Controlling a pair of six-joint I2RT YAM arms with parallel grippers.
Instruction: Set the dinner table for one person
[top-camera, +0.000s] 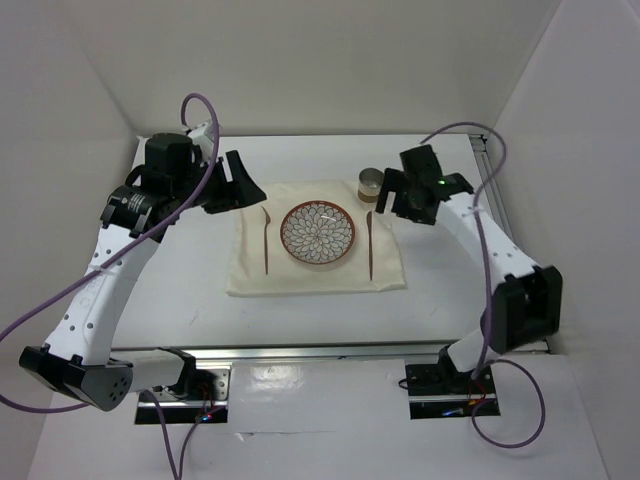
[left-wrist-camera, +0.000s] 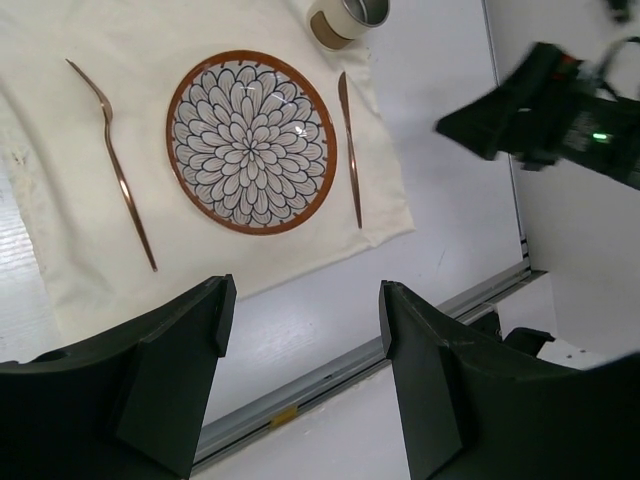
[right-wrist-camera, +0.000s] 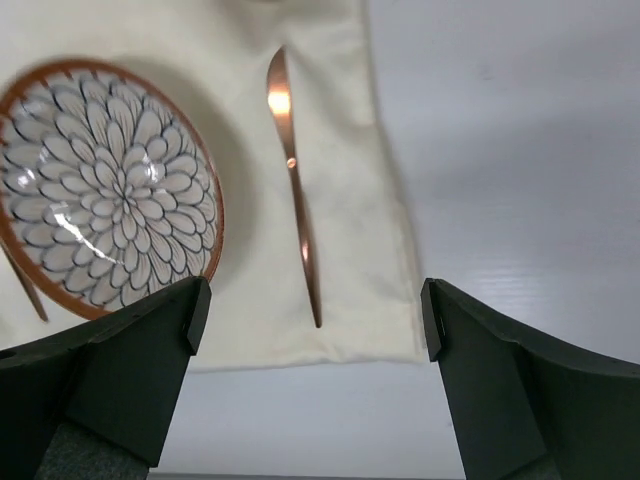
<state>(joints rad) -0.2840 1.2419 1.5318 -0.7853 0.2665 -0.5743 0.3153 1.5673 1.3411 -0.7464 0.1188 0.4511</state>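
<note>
Place setting looks all but done on the table (top-camera: 330, 320).
A cloth (top-camera: 300, 280) lies mid-table with the plate (top-camera: 318, 234) centred on it, fork (top-camera: 266, 245) on its left, knife (top-camera: 371, 245) on its right, and cup (top-camera: 371, 184) at the cloth's far right corner. Left gripper (left-wrist-camera: 305, 290) and right gripper (right-wrist-camera: 315, 290) both hang spread and empty over the setting. Little seems left; the cup looks just clear of the right gripper, though that's hard to judge.

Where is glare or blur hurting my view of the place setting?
Right wrist: bright hot spot on the knife blade, plate slightly soft. Left wrist: fork, knife and plate sharp, only small glints on the glaze. Top external: evenly lit, cutlery thin but visible, reflections on the near metal rail.
</note>
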